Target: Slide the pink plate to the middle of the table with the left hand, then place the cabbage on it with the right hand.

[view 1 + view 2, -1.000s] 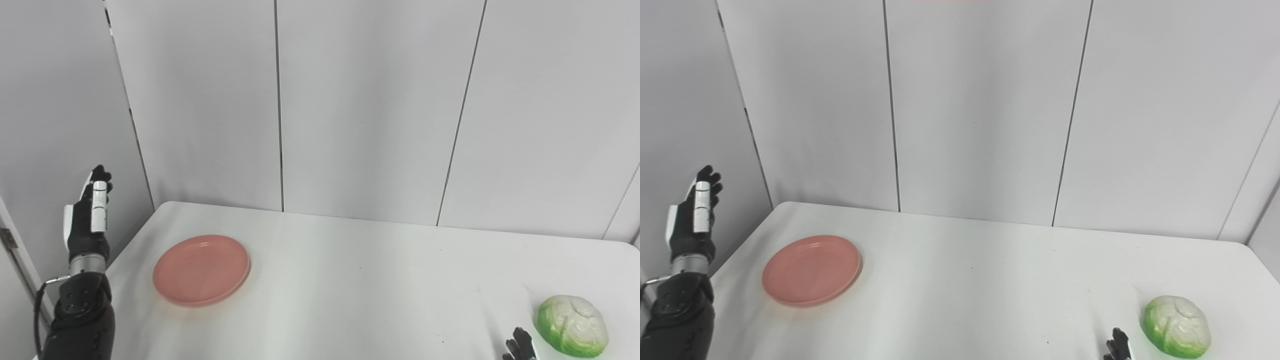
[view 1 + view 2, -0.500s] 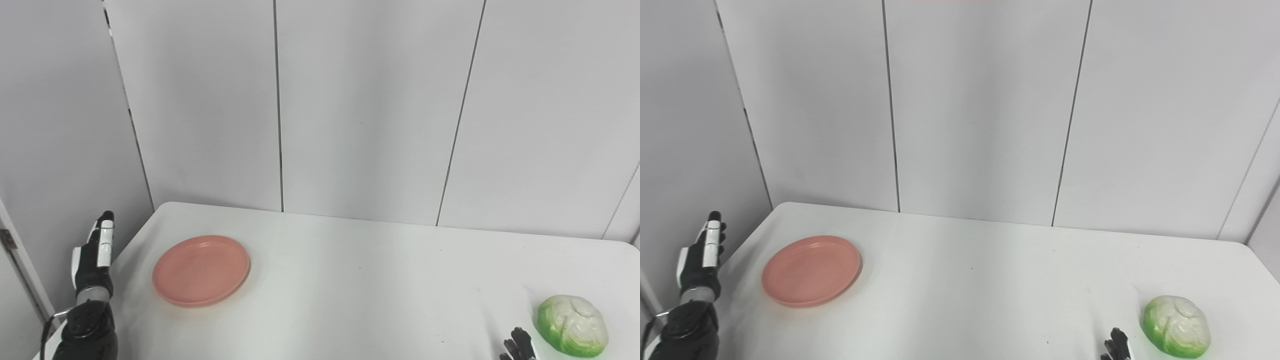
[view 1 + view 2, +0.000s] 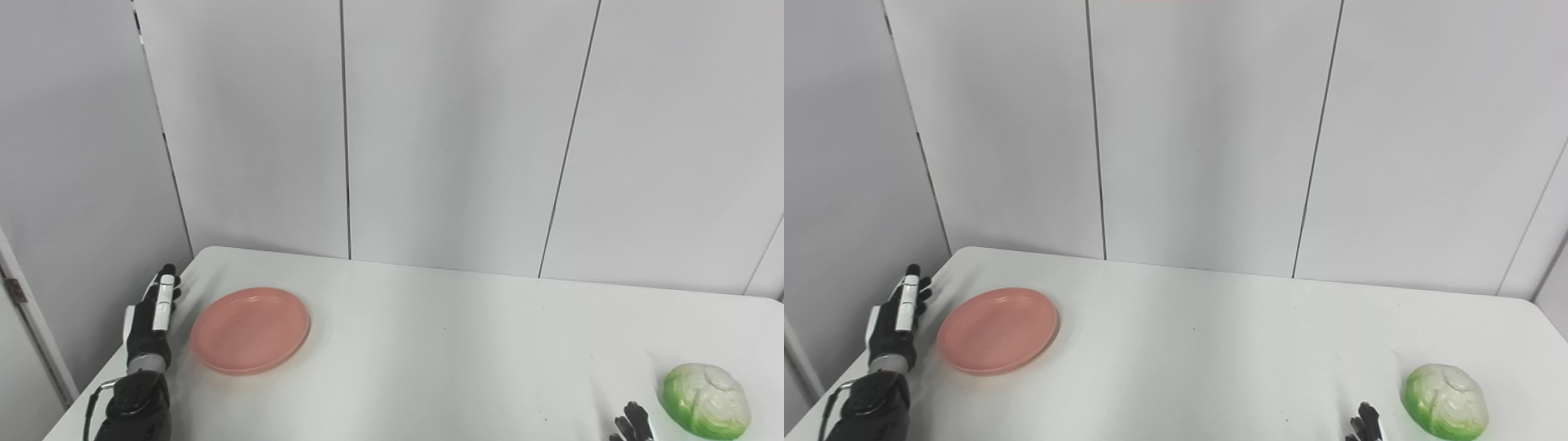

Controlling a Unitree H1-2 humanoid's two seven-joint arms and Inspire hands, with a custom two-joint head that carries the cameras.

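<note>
My left hand (image 3: pixel 150 321) hangs empty, fingers straight, just left of the round pink plate (image 3: pixel 250 331); my right hand (image 3: pixel 631 424) is mostly cropped, so I can't tell its pose.

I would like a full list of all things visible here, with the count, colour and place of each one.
plate: one, pink, lying flat on the left part of the table, nothing on it.
cabbage: one, green and whitish, near the table's front right corner.
table: one, white, filling the lower half of the view.
wall panels: several, light grey, behind the table.
left hand: one, black and white, fingers extended, just left of the plate, holding nothing.
right hand: one, black, only fingertips show at the bottom edge, left of the cabbage.
</note>
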